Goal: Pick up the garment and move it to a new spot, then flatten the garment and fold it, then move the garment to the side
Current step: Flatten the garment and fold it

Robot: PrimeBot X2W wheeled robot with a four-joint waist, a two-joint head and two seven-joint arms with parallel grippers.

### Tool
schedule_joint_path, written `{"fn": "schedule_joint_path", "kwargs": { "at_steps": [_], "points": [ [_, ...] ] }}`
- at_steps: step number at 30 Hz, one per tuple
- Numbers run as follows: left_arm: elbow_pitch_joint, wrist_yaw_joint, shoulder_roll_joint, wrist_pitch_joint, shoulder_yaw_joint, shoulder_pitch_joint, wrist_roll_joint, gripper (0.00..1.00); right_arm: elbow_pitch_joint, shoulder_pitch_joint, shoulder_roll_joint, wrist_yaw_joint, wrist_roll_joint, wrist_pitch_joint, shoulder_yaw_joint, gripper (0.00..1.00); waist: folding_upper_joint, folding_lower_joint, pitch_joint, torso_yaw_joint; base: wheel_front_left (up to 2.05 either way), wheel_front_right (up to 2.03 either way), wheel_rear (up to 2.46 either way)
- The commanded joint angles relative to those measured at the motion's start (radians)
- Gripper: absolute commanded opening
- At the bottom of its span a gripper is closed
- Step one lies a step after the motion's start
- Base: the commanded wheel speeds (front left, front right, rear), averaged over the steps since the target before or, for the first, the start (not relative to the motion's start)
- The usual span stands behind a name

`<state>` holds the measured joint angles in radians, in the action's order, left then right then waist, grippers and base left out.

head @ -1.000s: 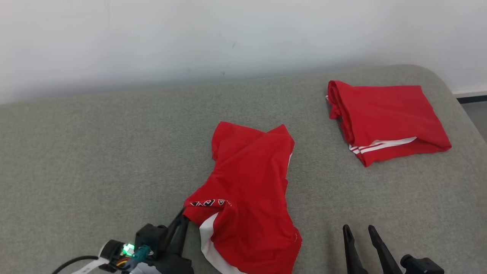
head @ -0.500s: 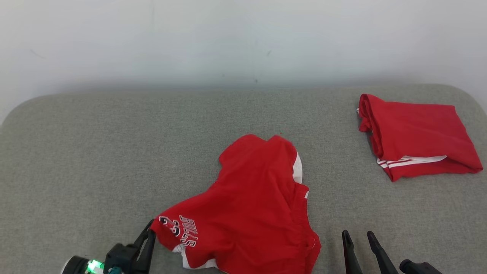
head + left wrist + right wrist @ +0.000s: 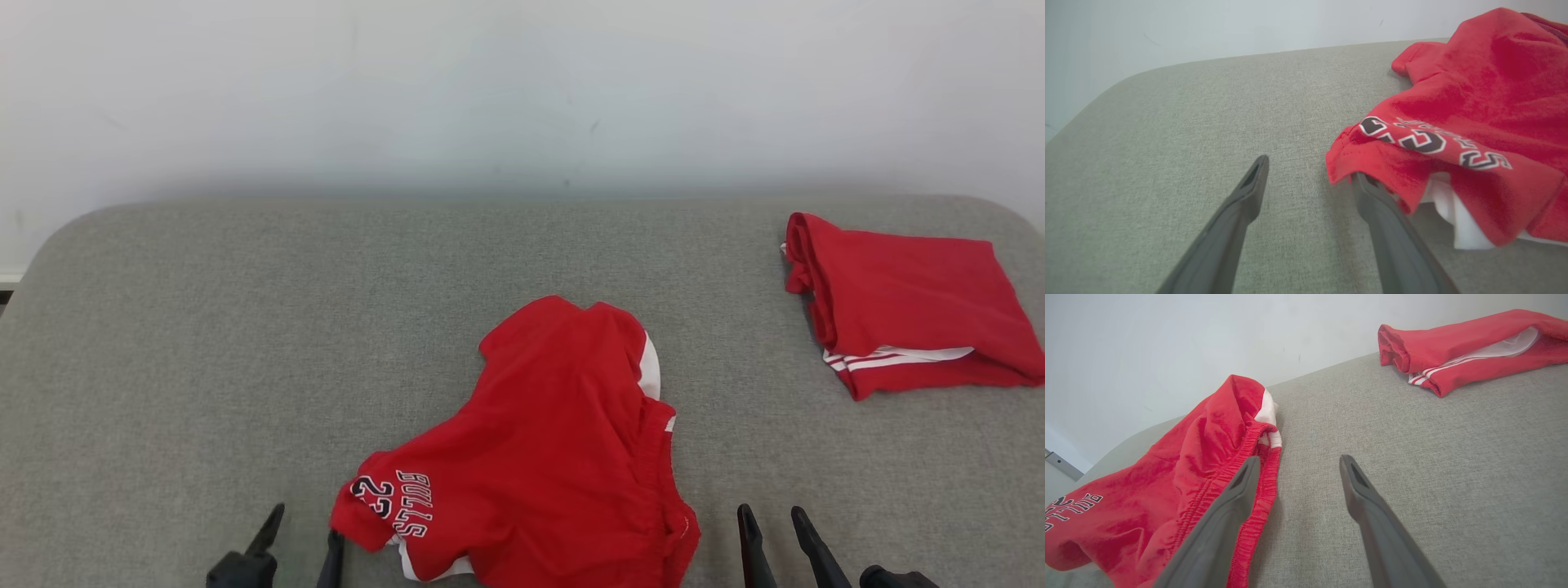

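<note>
"What's down at the lower left?"

"The left hand (image 3: 305,523), spread wide and empty. Its inner finger touches the hem of the red shorts (image 3: 555,441), which lie crumpled low in the middle on the grey worktop (image 3: 204,327)."

"So flattening comes next?"

"I'd judge so. Pinch the printed leg hem on the left and the gathered elastic waistband (image 3: 1208,490) on the right. Then draw them apart low and evenly, so the cloth slides instead of bunching."

"And at the lower right?"

"The right hand (image 3: 769,512), just as wide, holding nothing, near that waistband."

"And the materials?"

"Soft, slightly fuzzy red knit with a white side panel (image 3: 649,367) and black-and-white lettering (image 3: 1433,143). The worktop is coarse woven fabric with rounded corners. At the upper right lies a folded red garment (image 3: 906,302) with white stripes."
</note>
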<state>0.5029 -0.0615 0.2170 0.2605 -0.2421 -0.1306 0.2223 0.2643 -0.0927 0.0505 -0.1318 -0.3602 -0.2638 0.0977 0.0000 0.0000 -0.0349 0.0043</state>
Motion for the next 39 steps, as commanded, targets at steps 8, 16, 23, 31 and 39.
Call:
{"fn": "schedule_joint_path", "kwargs": {
  "at_steps": [8, 16, 23, 31, 39],
  "points": [
    [-0.006, -0.016, -0.044, 0.004, 0.02, 0.094, 0.028, 1.0, -0.006, -0.005, 0.0, 0.002, -0.002, -0.001, -0.006, 1.0, 0.0, 0.0, -0.015, 0.024, 0.0, 0.0, 0.0],
    [0.026, -0.014, -0.087, 0.004, 0.012, 0.141, 0.046, 1.0, -0.009, 0.0, 0.0, 0.002, -0.007, -0.001, -0.005, 1.0, 0.0, 0.0, -0.024, 0.025, 0.0, 0.0, 0.0],
    [0.006, -0.004, -0.078, 0.004, 0.008, 0.138, 0.004, 1.0, -0.004, 0.005, 0.0, 0.002, -0.011, -0.001, -0.008, 1.0, 0.0, 0.0, -0.031, 0.045, 0.0, 0.0, 0.0],
    [0.056, -0.061, 0.005, -0.014, -0.152, 0.057, -0.078, 1.0, 0.002, 0.01, 0.0, 0.002, -0.009, -0.001, 0.0, 1.0, 0.0, 0.0, -0.016, 0.047, 0.0, 0.0, 0.0],
    [0.071, -0.069, 0.04, -0.034, -0.187, 0.065, -0.031, 1.0, -0.002, -0.01, 0.0, 0.002, -0.02, -0.001, -0.017, 1.0, 0.0, 0.0, -0.01, 0.035, 0.0, 0.0, 0.0]
  ]
}}
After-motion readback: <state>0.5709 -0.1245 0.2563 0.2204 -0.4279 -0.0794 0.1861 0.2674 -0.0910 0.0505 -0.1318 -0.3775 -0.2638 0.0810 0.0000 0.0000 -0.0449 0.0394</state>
